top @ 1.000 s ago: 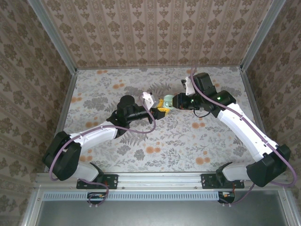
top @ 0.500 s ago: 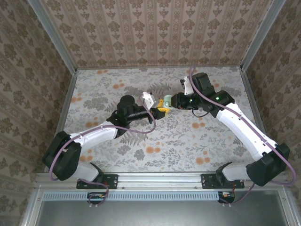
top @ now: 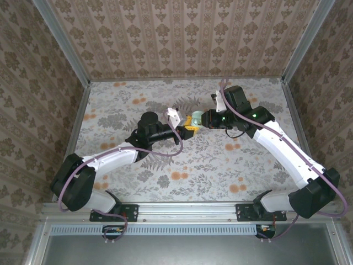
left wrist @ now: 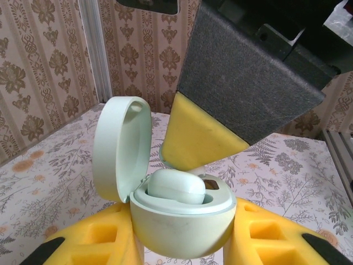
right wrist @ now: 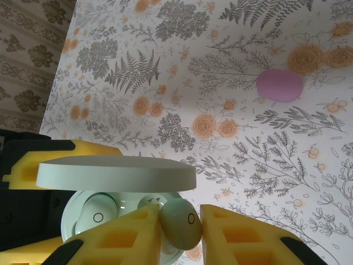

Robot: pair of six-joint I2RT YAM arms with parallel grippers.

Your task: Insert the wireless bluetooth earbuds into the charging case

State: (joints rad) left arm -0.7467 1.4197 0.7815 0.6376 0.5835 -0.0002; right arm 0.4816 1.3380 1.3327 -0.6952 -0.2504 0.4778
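Note:
The charging case point(left wrist: 182, 223) is pale mint green with its lid point(left wrist: 121, 146) hinged open. My left gripper point(left wrist: 182, 251) is shut on its base and holds it above the table point(top: 165, 160). One earbud point(left wrist: 176, 186) sits in the left well. My right gripper point(right wrist: 181, 227) is shut on a second earbud point(right wrist: 179, 221) and holds it just over the case's empty well point(right wrist: 148, 203), under the lid's edge point(right wrist: 116, 173). From above, both grippers meet mid-table, left point(top: 187, 126) and right point(top: 203, 120), with the case point(top: 194, 118) between them.
A small pink oval thing point(right wrist: 279, 85) lies on the flowered tablecloth beyond the grippers. Patterned walls close the table on three sides, with metal posts point(top: 69, 49) at the back corners.
The right gripper has stayed still at the case with the earbud. The left arm and the case have stayed still.

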